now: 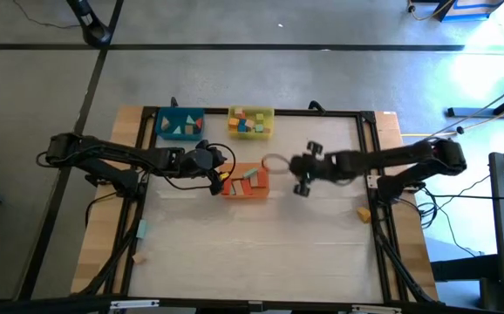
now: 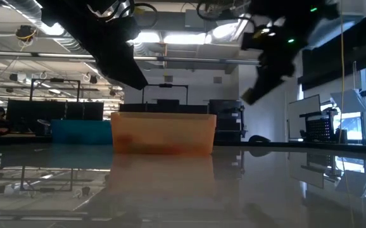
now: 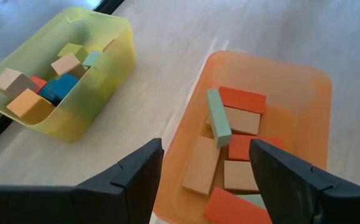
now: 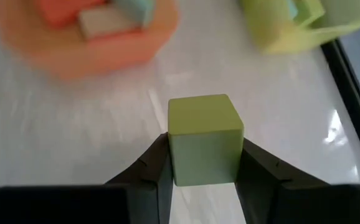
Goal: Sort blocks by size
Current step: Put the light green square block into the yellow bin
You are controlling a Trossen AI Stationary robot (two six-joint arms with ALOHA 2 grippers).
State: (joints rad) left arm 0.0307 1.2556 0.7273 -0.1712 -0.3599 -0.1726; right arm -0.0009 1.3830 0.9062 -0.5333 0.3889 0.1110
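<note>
Beside the orange tray (image 1: 256,191), right end effector (image 4: 203,163) pinches a green cube (image 4: 203,138).

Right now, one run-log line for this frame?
left gripper: open, empty, over orange tray | right gripper: shut on green cube, above table, right of orange tray | yellow tray, blue tray: behind

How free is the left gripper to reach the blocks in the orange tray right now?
Probably free: the left gripper hangs open and empty above the near rim of the orange tray, whose blocks lie uncovered. The right gripper, shut on a green cube, is off to the side.
</note>
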